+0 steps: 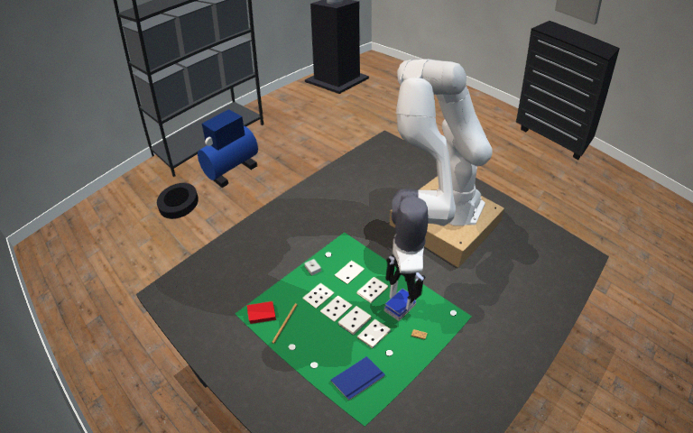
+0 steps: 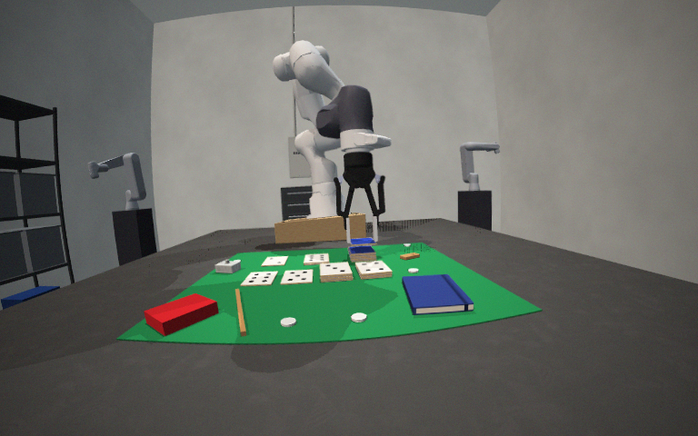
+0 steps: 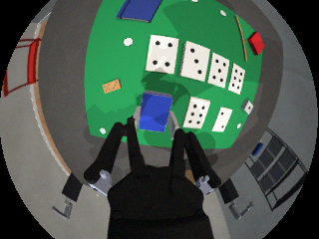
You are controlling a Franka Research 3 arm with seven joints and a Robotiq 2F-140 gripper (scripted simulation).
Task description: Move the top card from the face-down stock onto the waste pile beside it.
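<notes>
My gripper (image 1: 403, 300) (image 2: 362, 239) (image 3: 154, 114) is shut on a blue-backed card (image 1: 398, 299) (image 2: 362, 240) (image 3: 156, 110) and holds it level a little above the face-down stock (image 1: 395, 311) (image 2: 362, 252), straight over it. The stock is a thick plywood stack with a blue top at the right end of the far row on the green mat (image 1: 317, 352) (image 2: 329, 302) (image 3: 120, 34). Beside it in that row lies a face-up six-pip card (image 1: 372, 289) (image 2: 315, 258) (image 3: 195, 112), then a two-pip card (image 1: 349, 271) (image 2: 274, 260). The other row holds several face-up cards (image 1: 355, 318) (image 2: 335, 271).
A blue notebook (image 1: 357, 376) (image 2: 436, 292) (image 3: 143, 2), a red box (image 1: 261, 311) (image 2: 181, 312), a wooden stick (image 1: 284, 322) (image 2: 240, 311), a small cork tile (image 1: 419, 334) (image 2: 409, 255), a grey block (image 1: 312, 265) (image 2: 227, 265) and several white discs (image 2: 358, 317) lie on the mat.
</notes>
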